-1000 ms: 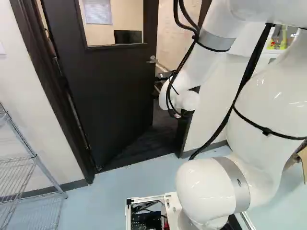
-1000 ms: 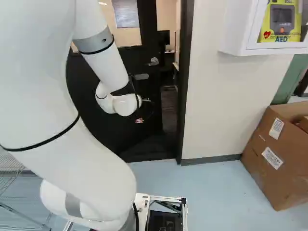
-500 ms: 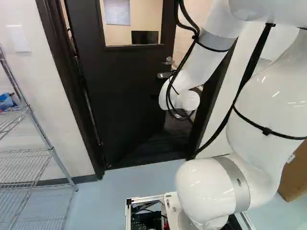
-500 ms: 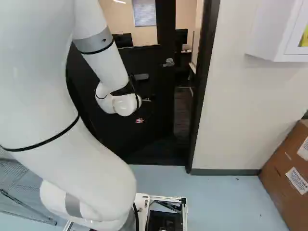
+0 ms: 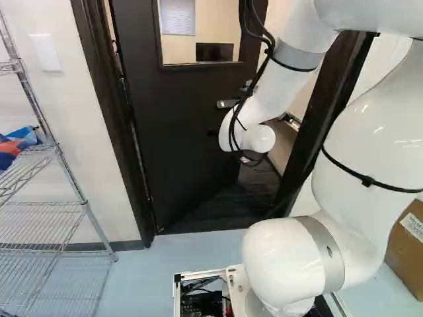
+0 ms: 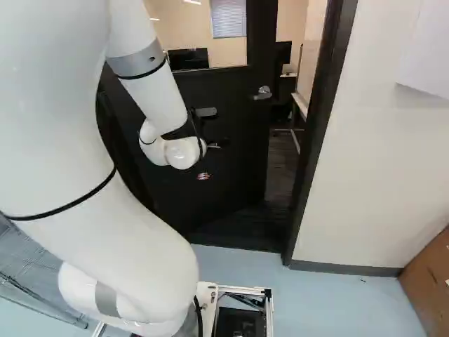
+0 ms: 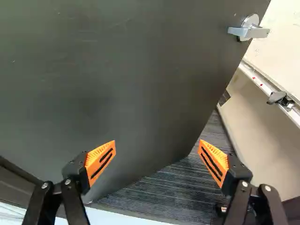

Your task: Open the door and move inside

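Your spread end effector (image 6: 203, 175) faces the part-open black door (image 5: 178, 132); dark ribbed carpet (image 7: 164, 192) lies beyond the pale-blue floor (image 5: 192, 251).

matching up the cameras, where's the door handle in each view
right base view: upper part, right of middle, handle near the door's free edge
left base view: upper part, right of middle, partly hidden at the arm's cables
wrist view: ahead of the gripper, by the same edge
shared landmark: the dark door

Dark windowed door (image 5: 178, 125), partly open
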Motion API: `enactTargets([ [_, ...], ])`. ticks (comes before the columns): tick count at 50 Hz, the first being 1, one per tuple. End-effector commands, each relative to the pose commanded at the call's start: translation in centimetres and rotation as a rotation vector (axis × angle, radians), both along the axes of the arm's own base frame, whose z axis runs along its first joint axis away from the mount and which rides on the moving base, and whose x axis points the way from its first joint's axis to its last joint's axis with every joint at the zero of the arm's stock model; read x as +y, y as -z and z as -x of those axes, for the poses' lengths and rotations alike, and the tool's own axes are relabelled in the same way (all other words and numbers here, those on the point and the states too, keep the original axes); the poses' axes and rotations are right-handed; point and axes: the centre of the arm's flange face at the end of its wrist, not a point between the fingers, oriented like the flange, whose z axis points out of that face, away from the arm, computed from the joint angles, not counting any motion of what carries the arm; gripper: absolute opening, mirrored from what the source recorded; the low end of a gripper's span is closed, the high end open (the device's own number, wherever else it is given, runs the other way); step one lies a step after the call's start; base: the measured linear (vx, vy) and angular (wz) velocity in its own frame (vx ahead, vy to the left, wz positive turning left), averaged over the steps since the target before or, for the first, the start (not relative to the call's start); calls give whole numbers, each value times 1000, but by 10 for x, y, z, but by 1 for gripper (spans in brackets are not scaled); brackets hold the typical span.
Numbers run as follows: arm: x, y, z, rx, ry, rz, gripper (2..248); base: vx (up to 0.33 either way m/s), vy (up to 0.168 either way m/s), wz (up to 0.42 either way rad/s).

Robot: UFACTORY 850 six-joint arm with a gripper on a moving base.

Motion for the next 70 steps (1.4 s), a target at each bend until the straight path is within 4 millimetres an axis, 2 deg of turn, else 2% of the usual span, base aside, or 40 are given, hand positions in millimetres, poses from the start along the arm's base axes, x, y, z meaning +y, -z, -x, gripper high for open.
enactTargets([
  [70, 0, 0, 0, 0, 0, 0, 247, 92, 46, -12],
])
